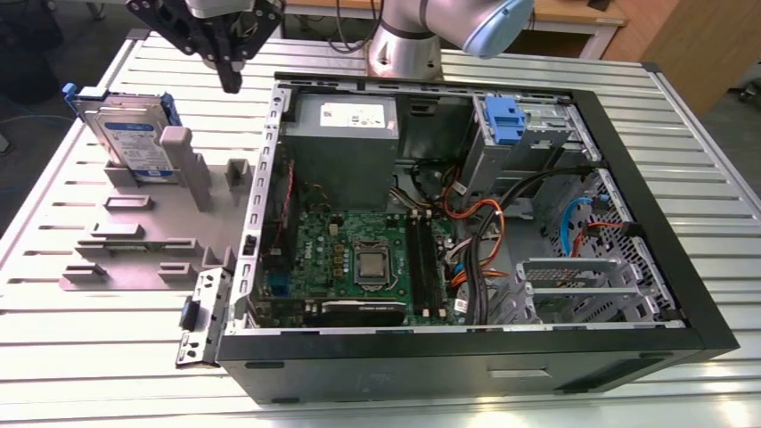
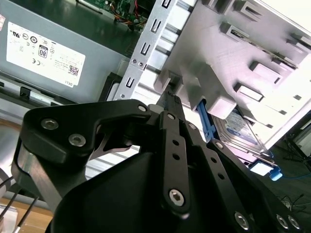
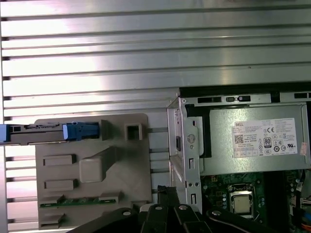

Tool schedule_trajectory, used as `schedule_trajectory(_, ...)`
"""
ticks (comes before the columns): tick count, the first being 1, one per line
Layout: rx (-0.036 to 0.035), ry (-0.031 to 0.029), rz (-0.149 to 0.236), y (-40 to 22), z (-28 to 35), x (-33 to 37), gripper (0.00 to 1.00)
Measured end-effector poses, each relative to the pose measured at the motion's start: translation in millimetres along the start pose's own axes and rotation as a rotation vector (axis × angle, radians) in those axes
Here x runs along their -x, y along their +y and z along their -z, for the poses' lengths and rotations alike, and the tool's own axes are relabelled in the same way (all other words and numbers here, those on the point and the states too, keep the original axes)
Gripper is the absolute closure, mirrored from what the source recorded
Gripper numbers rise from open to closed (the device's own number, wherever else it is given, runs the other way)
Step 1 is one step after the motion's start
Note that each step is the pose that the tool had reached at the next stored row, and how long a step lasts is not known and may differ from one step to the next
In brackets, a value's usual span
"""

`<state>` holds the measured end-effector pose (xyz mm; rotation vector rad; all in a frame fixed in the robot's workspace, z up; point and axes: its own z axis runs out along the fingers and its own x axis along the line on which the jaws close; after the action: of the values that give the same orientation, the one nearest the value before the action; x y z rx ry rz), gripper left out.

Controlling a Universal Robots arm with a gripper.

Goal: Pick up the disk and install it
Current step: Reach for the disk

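We work over a slatted metal table point(image 1: 690, 116). The largest thing on it is the open case point(image 1: 476, 357), lying on its side just to the exterior view's right of the pincer point(image 1: 230, 82). It holds a power supply point(image 1: 345, 134) at the end nearest the pincer and a board point(image 1: 356, 259) beyond that. Farther off are a tangle of cables point(image 1: 482, 223), a blue bracket point(image 1: 505, 116) in a bay, and a bare metal cage point(image 1: 571, 285) at the corner farthest from the pincer.

On the pincer's other side lies a grey plate point(image 1: 178, 223) with raised blocks. It holds the disk point(image 1: 125, 134), which stands on edge against a post. The disk is below the pincer and towards the exterior view's left, near it but well clear of touching.

We judge the disk to be stiff and dense for its size, and likely to suffer from a knock or a drop. Its metal faces look smooth, so they may slip under a light pinch. Since it stands upright with its top edge free, we would take it across the two flat faces near that edge, squarely, so it does not swing.

The pincer hangs with its fingers pointing down and drawn together to one tip. We see nothing between them.
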<state>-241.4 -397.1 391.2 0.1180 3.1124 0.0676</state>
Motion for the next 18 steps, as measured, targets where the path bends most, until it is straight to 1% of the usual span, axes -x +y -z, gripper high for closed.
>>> schedule_trajectory(18, 0.0, 0.0, 0.0, -0.4, 0.1, -5.0, 0.89)
